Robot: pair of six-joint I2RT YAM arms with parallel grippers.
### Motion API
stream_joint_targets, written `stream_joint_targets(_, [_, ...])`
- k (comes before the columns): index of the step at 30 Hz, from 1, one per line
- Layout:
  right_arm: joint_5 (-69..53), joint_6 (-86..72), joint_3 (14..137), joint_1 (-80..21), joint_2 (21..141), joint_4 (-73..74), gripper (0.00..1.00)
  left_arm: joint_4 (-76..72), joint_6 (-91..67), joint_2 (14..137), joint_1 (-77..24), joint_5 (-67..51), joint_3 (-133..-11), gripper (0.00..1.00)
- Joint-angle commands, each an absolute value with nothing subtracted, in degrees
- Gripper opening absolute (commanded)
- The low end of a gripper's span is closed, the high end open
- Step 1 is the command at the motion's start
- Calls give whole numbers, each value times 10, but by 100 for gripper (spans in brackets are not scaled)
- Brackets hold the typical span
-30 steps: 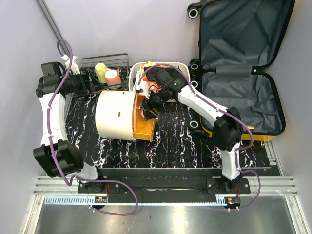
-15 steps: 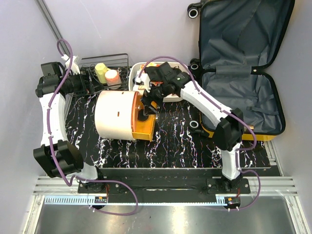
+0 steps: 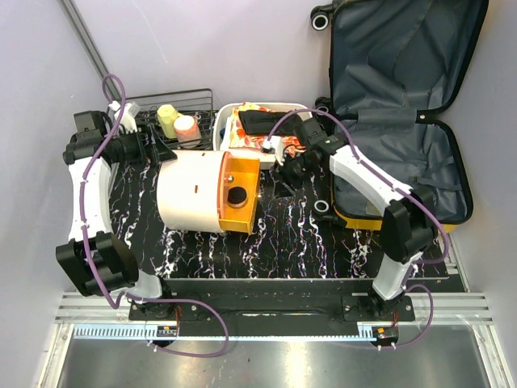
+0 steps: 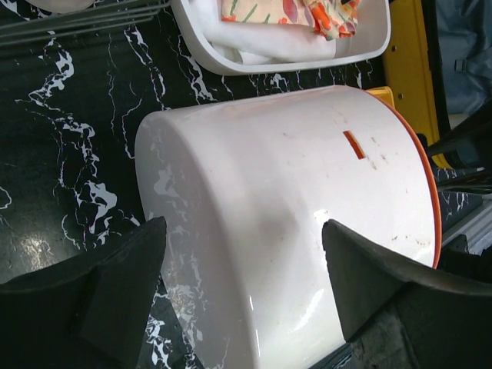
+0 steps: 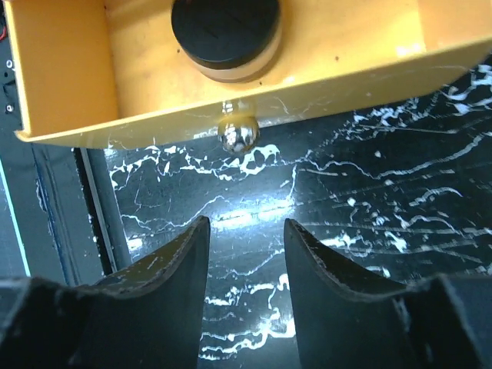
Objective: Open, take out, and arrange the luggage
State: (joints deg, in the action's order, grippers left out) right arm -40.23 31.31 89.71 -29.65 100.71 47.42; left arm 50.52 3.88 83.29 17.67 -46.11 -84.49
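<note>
Left claw (image 4: 244,231) hangs released, jaws wide, by the cream container (image 3: 190,192) lying on its side mid-table (image 3: 283,234); right claw (image 5: 246,227) is parted, empty, just off its orange drawer (image 3: 238,192); the yellow luggage (image 3: 404,174) lies open at the right edge

A black mat (image 3: 283,234) veined in white like marble covers the table. Left of centre, a cream-and-orange round container (image 3: 194,192) lies on its side, its orange end facing right. Along the far edge stand a black wire rack (image 3: 174,94), at left, and a white tray (image 3: 266,106) just beside it. At right the yellow luggage (image 3: 355,220) lies open, its grey-lined lid stretching toward the far side.
</note>
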Motion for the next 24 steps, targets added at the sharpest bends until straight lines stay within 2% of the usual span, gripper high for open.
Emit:
stream_joint_targets(1, [-432, 306, 900, -323, 1050, 392, 51, 493, 50, 807, 176, -481, -844, 86])
stream_joint_targets(5, [-432, 273, 917, -356, 1090, 303, 51, 494, 46, 807, 174, -481, -837, 85])
stream_joint_targets(16, [-425, 185, 980, -388, 1156, 205, 56, 494, 59, 794, 166, -467, -776, 81])
stream_joint_targets(24, [-430, 120, 979, -388, 1175, 101, 57, 495, 56, 802, 162, -471, -742, 71])
